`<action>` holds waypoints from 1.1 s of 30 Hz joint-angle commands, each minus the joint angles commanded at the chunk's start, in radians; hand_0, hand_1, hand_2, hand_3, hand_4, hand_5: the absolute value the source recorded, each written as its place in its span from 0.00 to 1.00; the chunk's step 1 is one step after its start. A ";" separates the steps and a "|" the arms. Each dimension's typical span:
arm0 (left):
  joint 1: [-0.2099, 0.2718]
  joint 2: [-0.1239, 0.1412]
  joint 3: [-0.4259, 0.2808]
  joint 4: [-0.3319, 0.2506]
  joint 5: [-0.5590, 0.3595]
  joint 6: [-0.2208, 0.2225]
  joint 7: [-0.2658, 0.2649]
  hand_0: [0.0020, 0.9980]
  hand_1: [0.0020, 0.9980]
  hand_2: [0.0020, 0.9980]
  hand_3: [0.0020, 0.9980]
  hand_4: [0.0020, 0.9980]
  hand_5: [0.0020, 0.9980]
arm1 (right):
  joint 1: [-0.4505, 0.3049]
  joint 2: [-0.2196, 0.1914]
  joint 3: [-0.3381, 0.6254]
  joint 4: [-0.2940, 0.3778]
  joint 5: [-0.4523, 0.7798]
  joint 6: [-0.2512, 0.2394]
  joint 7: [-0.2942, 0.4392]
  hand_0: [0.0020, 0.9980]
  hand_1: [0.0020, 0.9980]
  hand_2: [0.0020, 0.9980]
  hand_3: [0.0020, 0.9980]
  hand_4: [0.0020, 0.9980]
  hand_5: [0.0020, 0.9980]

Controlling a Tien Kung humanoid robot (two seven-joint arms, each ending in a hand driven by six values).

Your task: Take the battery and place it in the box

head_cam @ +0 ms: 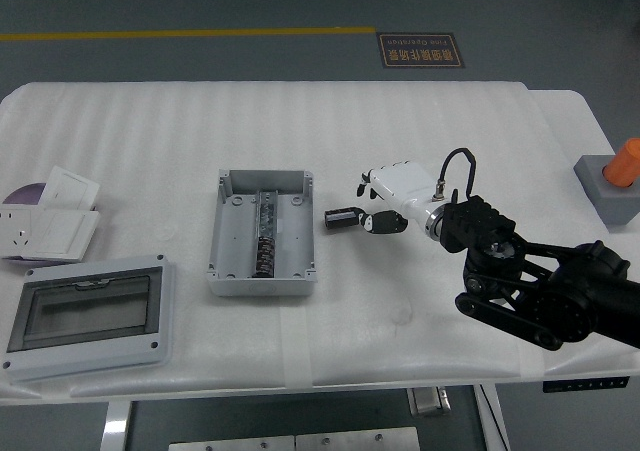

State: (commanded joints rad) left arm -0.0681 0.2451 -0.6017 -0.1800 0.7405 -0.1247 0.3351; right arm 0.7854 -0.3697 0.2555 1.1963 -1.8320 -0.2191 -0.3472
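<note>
Right of frame centre lay the battery [342, 217], long axis roughly horizontal, just left of the right hand [392, 203], whose spread fingers [385, 225] held nothing, with the open box [262, 232] further left; left hand unseen.
</note>
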 joint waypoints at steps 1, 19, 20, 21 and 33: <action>0.000 0.000 -0.001 0.000 0.001 0.000 0.001 0.66 0.68 0.60 0.60 0.52 0.63 | -0.001 0.000 0.001 0.001 0.001 -0.001 0.002 0.70 0.62 0.55 0.68 0.54 0.44; -0.002 0.002 -0.015 0.000 0.021 -0.006 0.008 0.65 0.68 0.60 0.60 0.52 0.63 | 0.026 0.061 -0.011 -0.021 -0.039 0.075 -0.027 0.78 0.73 0.76 0.90 0.78 0.55; -0.002 0.002 -0.015 0.000 0.022 -0.006 0.008 0.65 0.68 0.60 0.60 0.52 0.63 | 0.026 0.063 -0.012 -0.022 -0.042 0.077 -0.028 0.78 0.73 0.76 0.90 0.78 0.55; -0.003 0.002 -0.015 0.000 0.022 -0.007 0.008 0.65 0.68 0.60 0.60 0.52 0.63 | 0.027 0.066 -0.011 -0.023 -0.045 0.079 -0.029 0.78 0.73 0.76 0.90 0.78 0.55; -0.008 0.002 -0.012 0.000 0.021 -0.007 0.006 0.65 0.68 0.59 0.60 0.52 0.63 | 0.037 0.084 -0.034 -0.043 -0.047 0.078 -0.034 0.85 0.79 0.84 0.98 0.84 0.58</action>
State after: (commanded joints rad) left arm -0.0756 0.2469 -0.6138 -0.1800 0.7611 -0.1313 0.3415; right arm 0.8224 -0.2858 0.2218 1.1532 -1.8788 -0.1409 -0.3811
